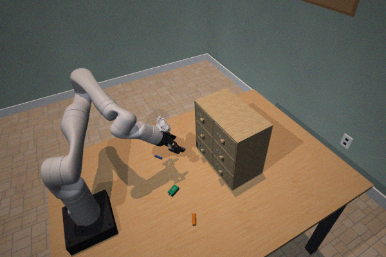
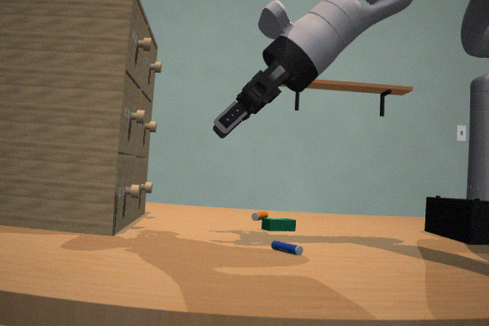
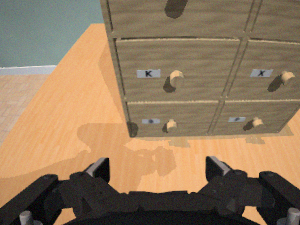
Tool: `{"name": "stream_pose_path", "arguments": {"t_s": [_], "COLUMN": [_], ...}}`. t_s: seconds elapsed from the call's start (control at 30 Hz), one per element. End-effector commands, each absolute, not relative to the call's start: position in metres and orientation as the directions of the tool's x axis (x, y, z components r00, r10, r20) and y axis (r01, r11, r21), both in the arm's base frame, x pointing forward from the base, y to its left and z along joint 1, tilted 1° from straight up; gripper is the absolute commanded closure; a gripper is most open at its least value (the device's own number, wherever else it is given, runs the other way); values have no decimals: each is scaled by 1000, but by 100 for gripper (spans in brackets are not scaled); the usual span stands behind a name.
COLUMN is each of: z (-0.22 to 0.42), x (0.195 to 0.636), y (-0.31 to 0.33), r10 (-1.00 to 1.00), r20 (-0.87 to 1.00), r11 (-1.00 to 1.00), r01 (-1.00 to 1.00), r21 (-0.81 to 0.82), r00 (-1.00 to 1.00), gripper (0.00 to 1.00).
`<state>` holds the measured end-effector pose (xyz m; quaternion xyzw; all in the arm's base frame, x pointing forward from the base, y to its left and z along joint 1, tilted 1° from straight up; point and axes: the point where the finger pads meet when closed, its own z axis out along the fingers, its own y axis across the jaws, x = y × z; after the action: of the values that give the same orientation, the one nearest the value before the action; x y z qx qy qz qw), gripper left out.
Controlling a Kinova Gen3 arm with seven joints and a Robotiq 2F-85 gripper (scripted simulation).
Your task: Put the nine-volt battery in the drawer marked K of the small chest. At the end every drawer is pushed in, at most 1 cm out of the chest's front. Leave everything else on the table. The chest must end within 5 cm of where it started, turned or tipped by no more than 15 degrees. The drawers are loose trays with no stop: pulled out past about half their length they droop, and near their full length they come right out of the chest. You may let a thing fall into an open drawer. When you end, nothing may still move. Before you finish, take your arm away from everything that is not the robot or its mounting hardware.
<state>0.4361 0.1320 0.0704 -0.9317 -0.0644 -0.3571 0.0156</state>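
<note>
End effector (image 1: 177, 148) (image 2: 229, 120) (image 3: 157, 167): fingers spread, nothing between them. It's up off the desk (image 1: 257, 205) (image 2: 346, 281) (image 3: 60, 110), in front of the chest (image 1: 254, 154) (image 2: 65, 106) (image 3: 175, 45), tilted down toward the drawer fronts, not touching them.

Nine-volt battery: most likely the green block (image 1: 173, 189) (image 2: 278, 224), markings too small to read. Lying flat on the desk, between the arm's black base (image 1: 112, 231) (image 2: 448, 220) and the chest, well apart from the end effector. So it's outside the drawers.

Chest: upright, two columns of three drawers, all look pushed in. Each has a round wooden knob. Drawer K (image 3: 200, 60) is middle row, left column in the wrist view; its knob (image 1: 202, 135) (image 2: 151, 126) (image 3: 176, 77) sits just right of the label. Drawer X (image 3: 272, 57) is beside it. Bottom-row labels are too blurry to call.

Other loose stuff, both lying on the desk: blue cylinder (image 1: 158, 157) (image 2: 286, 247), on the end effector's side of the green block; orange cylinder (image 1: 193, 218) (image 2: 259, 215), on the block's far side from the blue one. Neither touches the block or the chest.
</note>
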Motion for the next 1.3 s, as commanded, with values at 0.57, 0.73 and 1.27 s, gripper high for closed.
{"name": "stream_pose_path", "arguments": {"t_s": [0.57,0.73,1.27], "z": [84,89,106], "x": [429,425,412], "y": [133,132,131], "r10": [112,115,122], "r20": [605,575,462], "r11": [-991,-991,-991], "r01": [132,132,132], "r21": [12,12,12], "r00": [789,810,878], "gripper": [0,0,0]}}
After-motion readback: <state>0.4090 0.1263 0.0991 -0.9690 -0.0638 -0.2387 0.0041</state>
